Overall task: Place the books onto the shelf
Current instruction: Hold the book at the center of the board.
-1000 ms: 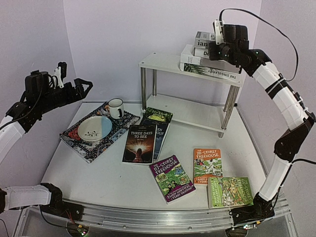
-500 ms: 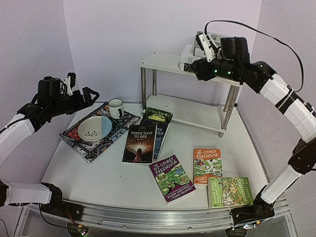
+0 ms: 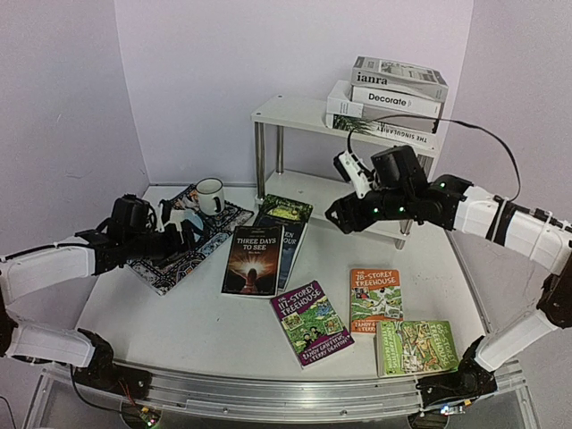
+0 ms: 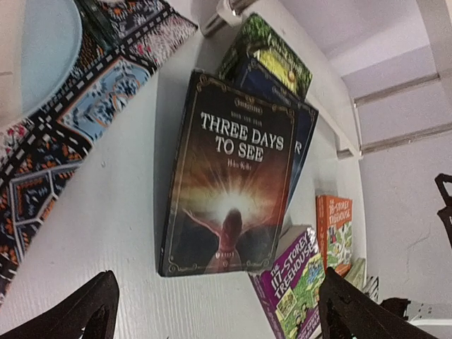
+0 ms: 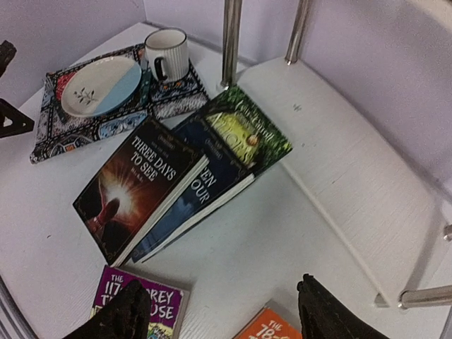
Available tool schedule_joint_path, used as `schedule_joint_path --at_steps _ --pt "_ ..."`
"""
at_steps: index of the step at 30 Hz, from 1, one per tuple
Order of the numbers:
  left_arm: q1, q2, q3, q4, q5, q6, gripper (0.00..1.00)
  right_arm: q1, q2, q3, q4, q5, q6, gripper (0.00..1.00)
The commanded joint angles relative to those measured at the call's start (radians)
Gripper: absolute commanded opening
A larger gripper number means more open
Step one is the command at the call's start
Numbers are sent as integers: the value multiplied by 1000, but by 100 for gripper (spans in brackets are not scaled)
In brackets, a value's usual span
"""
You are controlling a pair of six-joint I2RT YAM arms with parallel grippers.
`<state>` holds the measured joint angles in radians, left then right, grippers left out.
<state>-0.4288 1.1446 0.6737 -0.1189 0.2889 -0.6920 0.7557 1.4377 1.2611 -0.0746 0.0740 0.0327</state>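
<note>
1. The shelf (image 3: 295,112) stands at the back of the bench (image 3: 179,331). Its top board carries a stack of four large books (image 3: 393,98), lying flat; the lower board is bare.
2. Six books lie on the bench. The dark "Three Days to See" (image 3: 253,259) rests partly on a blue book (image 3: 290,255), which overlaps a green-covered book (image 3: 286,208) just in front of the shelf.
3. Nearer the arms lie a purple Treehouse paperback (image 3: 311,322), an orange Treehouse paperback (image 3: 375,299) and a green Treehouse paperback (image 3: 416,347); the last two touch at a corner.
4. The left claw (image 4: 219,279) is spread wide and grips nothing. It hangs low over the patterned mat (image 3: 170,264), pointing toward "Three Days to See".
5. The right claw (image 5: 222,304) has its fingers apart and empty. It hovers in front of the shelf's lower board, above the bench.
6. A white mug (image 3: 210,195) and a bowl (image 5: 99,85) sit on the mat.
</note>
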Motion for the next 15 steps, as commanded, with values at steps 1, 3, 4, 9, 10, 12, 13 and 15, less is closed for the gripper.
schedule_joint_path --at_steps 1,3,4,9,10,12,13,15 --pt "-110 -2 -36 147 -45 -104 100 16 -53 -109 45 -66 128 74" --pt "-141 23 -52 163 -44 -133 99 20 -55 -163 54 -79 154 79" --pt "-156 33 -59 171 -43 -147 99 21 -56 -184 58 -89 164 81" --pt "-222 75 -83 199 -57 -196 99 24 -58 -283 85 -121 212 85" --pt "-232 83 -83 202 -59 -203 99 24 -55 -298 93 -130 223 85" --pt "-253 100 -81 206 -60 -217 99 25 -49 -324 93 -147 246 86" --pt "-261 109 -79 208 -58 -221 99 25 -48 -337 94 -156 259 86" --pt "-290 129 -75 211 -55 -234 99 27 -43 -364 96 -171 286 88"
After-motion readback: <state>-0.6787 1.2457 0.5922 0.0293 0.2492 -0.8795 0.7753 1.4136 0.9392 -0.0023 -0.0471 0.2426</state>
